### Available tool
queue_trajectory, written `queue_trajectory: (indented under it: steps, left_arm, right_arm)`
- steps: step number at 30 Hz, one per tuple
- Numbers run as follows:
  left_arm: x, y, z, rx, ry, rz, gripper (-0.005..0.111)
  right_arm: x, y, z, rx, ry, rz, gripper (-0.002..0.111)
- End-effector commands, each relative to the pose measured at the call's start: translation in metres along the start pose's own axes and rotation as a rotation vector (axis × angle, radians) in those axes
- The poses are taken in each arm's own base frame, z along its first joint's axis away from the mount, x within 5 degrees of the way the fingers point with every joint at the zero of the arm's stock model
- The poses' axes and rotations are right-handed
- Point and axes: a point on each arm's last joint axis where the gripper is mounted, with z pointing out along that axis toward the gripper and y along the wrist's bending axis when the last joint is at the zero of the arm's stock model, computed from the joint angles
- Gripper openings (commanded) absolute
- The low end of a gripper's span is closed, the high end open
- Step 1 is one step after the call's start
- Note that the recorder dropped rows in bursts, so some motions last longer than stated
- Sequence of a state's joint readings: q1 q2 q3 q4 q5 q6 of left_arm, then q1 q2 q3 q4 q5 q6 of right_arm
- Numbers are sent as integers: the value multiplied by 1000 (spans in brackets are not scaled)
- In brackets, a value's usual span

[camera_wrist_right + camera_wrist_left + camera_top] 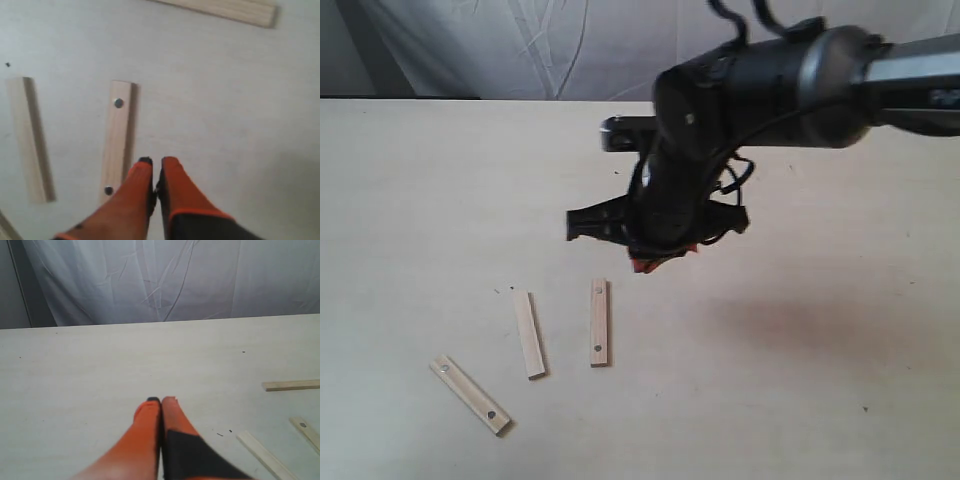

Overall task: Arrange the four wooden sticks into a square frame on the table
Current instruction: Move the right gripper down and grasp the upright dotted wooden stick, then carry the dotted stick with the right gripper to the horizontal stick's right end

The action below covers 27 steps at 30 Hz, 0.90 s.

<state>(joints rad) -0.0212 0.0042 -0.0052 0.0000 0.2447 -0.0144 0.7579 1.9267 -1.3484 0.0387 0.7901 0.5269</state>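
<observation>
Right end effector [656,264]: closed, empty, near the holed stick [599,322].
Left end effector [161,401]: closed, empty.
Progress: we see four loose sticks [529,334]; no frame yet.

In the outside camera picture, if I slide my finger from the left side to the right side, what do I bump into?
slanted stick → plain stick → straight stick with two holes → right gripper
</observation>
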Motion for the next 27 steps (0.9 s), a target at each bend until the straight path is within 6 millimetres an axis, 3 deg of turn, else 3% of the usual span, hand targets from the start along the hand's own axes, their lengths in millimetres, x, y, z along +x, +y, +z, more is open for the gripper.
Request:
queue_trajectory:
  steps: [1,8,12,27]
  left_arm:
    - [1,0,0,7,-9,-6,0]
    - [1,0,0,6,-9,-1,0]
    - [1,0,0,6,-9,-1,0]
    - [1,0,0,6,-9,-1,0]
  right_arm:
    - [-2,30,19,17,27,6,21]
    - [8,53,48,56,49,40,23]
    - [10,54,61,81,79,45,23]
    - [9,51,64,108,62,57,25]
